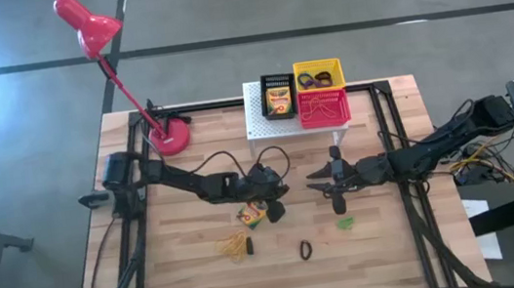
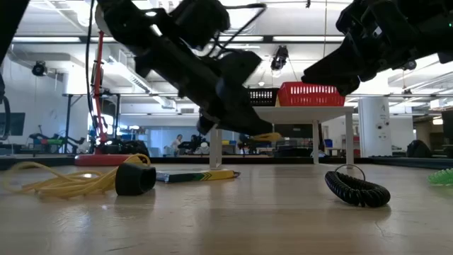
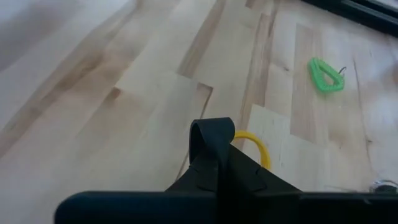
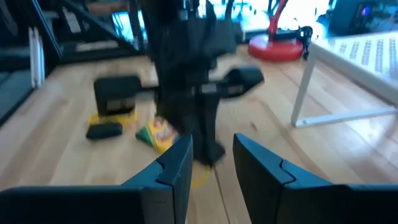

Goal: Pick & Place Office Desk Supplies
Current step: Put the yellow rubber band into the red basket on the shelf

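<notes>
On the left half of the wooden table (image 1: 185,281), the yellowish rubber-band tangle (image 1: 234,247) lies loose with a small black piece (image 1: 250,247) just beside it. Nearby, a yellow-and-green crayon box (image 1: 253,213) lies flat, just below the left gripper (image 1: 273,193). The left gripper hangs low over the box; its fingers are together. In its wrist view something yellow shows just past the fingertip.

Toward the middle, a black coiled ring (image 1: 304,249) lies well clear of the arms, and a green coiled ring (image 1: 345,222) lies just below the right gripper (image 1: 334,186). The right gripper's fingers stand apart and hold nothing.

At the back, a white perforated stand (image 1: 260,124) carries a black bin (image 1: 278,95) with a second crayon box, a yellow basket (image 1: 318,74) and a red basket (image 1: 323,108).

Judgement: the cardboard box is light and fairly stiff, best pinched across its narrow sides. The rings and bands are soft and springy, liable to slip; take them through the loop.
</notes>
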Robot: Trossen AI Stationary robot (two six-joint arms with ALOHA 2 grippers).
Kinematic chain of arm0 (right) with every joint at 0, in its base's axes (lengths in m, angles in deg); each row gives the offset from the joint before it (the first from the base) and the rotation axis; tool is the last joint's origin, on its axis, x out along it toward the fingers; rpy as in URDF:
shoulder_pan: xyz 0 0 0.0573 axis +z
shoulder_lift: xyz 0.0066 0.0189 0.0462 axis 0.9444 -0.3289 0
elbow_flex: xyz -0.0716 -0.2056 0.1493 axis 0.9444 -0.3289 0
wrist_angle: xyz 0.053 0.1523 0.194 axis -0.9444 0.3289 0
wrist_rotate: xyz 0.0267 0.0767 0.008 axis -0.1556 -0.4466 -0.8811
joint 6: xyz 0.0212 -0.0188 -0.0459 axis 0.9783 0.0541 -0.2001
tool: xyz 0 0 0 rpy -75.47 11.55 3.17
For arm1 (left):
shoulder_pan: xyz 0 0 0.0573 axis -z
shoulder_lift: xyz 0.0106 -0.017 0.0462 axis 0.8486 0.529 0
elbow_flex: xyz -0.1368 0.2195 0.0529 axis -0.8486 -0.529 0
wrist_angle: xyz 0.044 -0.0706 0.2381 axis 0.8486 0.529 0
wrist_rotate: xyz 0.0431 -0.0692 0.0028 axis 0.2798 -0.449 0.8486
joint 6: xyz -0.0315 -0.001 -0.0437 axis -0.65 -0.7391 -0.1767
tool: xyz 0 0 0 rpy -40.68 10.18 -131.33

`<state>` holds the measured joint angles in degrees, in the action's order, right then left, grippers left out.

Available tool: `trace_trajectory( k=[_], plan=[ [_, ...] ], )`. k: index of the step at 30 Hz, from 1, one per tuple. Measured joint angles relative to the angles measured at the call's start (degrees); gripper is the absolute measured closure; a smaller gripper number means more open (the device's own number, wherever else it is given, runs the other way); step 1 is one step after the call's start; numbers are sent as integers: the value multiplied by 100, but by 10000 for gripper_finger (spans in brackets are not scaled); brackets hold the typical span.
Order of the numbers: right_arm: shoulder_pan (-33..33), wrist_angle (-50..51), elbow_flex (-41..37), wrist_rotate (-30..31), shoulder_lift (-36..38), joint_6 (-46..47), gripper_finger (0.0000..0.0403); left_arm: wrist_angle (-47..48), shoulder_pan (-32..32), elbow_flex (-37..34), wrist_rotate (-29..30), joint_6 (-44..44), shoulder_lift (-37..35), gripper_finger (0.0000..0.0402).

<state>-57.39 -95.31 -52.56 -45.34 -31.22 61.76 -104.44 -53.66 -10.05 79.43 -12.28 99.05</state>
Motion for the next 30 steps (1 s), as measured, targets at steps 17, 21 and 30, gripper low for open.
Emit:
trace_trajectory(
  k=[17, 21, 30],
  plan=[
    [-215, -822, 96, -36, -1547, 373, 273, 1584, -189, 709, 173, 419, -376, 225],
    [-424, -307, 311, -309, -1914, 602, 258, 1686, -166, 495, 197, 188, -473, 223],
    [-754, 2490, 1177, -521, -2109, 1019, 233, 920, -103, -205, 269, -643, -438, 232]
  ],
)
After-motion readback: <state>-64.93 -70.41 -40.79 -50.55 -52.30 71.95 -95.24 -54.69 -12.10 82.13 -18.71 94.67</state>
